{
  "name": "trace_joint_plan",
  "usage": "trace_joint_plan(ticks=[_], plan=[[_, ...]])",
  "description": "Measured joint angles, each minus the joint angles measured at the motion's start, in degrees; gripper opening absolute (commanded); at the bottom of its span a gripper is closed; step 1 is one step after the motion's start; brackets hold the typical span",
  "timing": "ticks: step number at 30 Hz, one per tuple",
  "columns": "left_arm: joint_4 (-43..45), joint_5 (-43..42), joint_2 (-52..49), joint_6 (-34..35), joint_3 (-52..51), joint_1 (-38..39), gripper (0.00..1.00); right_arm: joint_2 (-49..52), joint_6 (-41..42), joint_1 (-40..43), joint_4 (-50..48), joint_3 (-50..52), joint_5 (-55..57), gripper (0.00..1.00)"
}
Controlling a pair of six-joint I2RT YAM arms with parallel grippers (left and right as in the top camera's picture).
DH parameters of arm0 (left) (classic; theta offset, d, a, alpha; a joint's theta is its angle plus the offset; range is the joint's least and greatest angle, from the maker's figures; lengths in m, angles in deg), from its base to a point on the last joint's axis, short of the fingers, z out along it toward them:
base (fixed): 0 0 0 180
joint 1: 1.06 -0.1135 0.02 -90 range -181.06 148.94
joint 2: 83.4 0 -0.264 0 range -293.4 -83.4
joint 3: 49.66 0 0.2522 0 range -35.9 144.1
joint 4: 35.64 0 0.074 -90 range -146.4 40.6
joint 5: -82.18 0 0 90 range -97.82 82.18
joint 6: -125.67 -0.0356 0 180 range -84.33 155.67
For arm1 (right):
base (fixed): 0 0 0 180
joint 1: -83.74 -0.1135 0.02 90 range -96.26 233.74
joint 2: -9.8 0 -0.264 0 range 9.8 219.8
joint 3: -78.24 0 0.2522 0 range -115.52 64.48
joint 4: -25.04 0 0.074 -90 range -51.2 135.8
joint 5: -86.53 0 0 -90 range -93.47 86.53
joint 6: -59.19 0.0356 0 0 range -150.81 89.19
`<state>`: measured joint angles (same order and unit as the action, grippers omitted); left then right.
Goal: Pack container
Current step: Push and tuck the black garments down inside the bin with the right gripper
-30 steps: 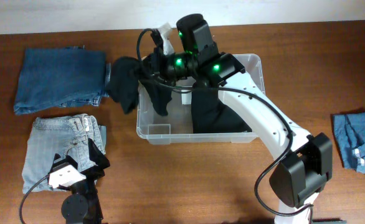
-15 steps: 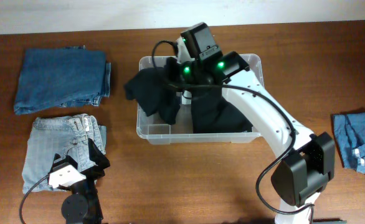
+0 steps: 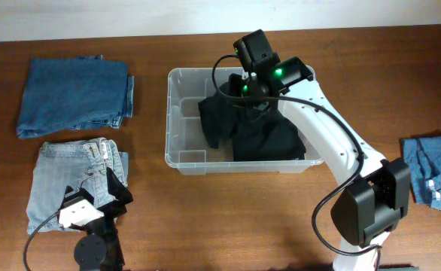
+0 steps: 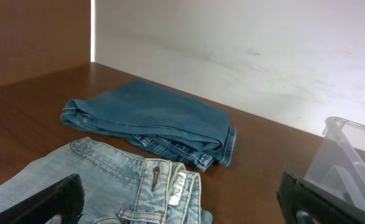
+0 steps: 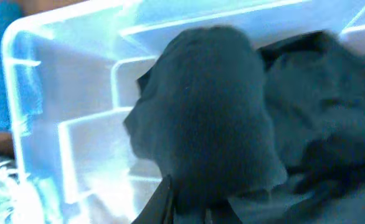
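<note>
- Progress: one folded black garment [image 3: 269,141] lies in the container [image 3: 177,120], just beside the right gripper [image 5: 192,208] on its arm side. A second black garment [image 3: 214,120] hangs from that gripper inside the walls and is not yet released.
- Left to pack, by judgement: dark blue jeans [image 3: 74,94] and light jeans [image 3: 62,177], both well apart from the right gripper beyond the container's left wall. A denim piece [image 3: 435,173] lies back near the arm's base.
- Right gripper: jaws closed on the second black garment's upper edge.
- Right arm: extended over the container's rim, wrist pitched downward.
- Left gripper [image 4: 179,193]: fingers spread wide, holding nothing, well above the light jeans.
</note>
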<state>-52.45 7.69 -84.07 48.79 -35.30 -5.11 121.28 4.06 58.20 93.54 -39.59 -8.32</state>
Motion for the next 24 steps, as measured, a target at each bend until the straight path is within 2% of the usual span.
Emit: trace_joint_plan(ticks=[2,4,7,8,9,11,13,17,24], plan=[[0.0,0.0,-0.02,0.0,-0.02,0.0,0.99,0.0,-0.5,0.0,0.0,0.07,1.79,0.16],[0.0,0.0,0.0,0.0,-0.02,0.0,0.99,0.0,-0.96,0.0,-0.04,0.37,3.5,0.4],[0.0,0.0,0.0,-0.02,-0.02,0.0,0.99,0.02,-1.29,0.0,-0.02,0.94,5.29,0.88],[0.0,0.0,0.0,0.0,0.0,0.0,0.99,0.02,-1.53,0.0,0.0,1.03,5.57,0.96],[0.0,0.0,0.0,0.0,-0.02,0.0,0.99,0.13,-2.19,0.0,0.0,1.07,5.95,0.99],[0.0,0.0,-0.02,0.0,-0.02,0.0,0.99,0.35,-3.61,0.0,0.0,1.07,6.4,0.98],[0.0,0.0,-0.02,0.0,-0.02,0.0,0.99,0.66,-5.09,0.0,0.0,1.07,7.28,0.93],[0.0,0.0,0.0,0.0,-0.02,0.0,0.99,0.72,-6.84,0.0,0.81,1.07,10.25,0.71],[0.0,0.0,-0.02,0.0,-0.02,0.0,0.99,1.18,-8.04,0.2,1.79,1.05,14.86,0.53]])
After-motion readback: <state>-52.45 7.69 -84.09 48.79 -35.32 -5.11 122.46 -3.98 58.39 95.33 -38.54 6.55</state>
